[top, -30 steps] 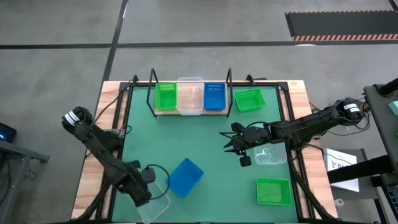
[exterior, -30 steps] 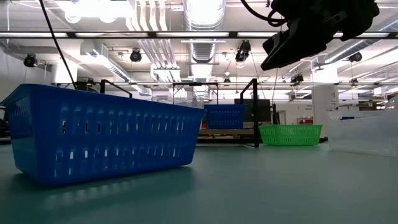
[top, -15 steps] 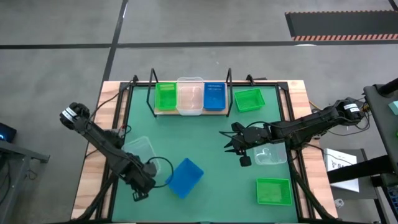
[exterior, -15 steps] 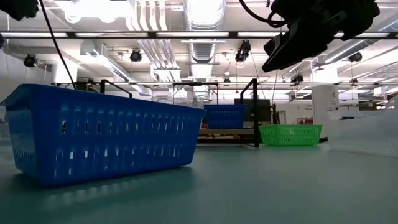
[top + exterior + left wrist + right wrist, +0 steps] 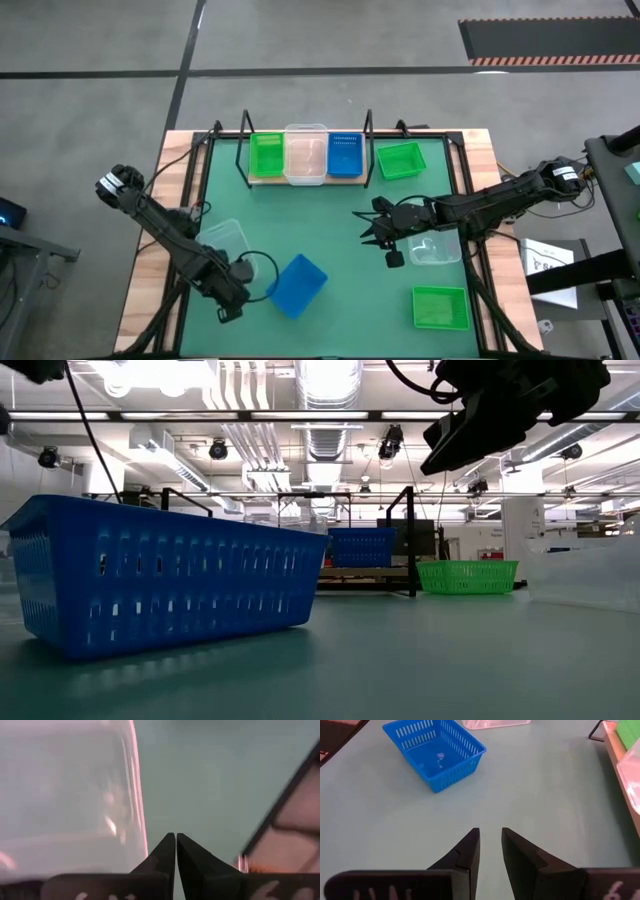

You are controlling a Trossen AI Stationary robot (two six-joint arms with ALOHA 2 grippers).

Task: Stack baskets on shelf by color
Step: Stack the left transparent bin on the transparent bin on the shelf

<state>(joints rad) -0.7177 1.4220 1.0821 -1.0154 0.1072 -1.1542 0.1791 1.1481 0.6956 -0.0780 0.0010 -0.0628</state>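
Hovering beside a clear basket [image 5: 225,240], left tool [image 5: 232,305] (fingers pressed together) grips nothing.

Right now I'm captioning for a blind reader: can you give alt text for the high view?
Seen from above, a shelf at the green mat's far edge holds green, clear and blue baskets. More baskets lie loose on the mat. The left gripper is beside a clear basket, the right gripper over the bare mat.

Lighting was even and bright overhead, soft shadows only. Ceiling lights [image 5: 150,372] blew out at the low view's upper left. Left wrist view was smeared, the clear basket [image 5: 65,795] just pinkish blur.
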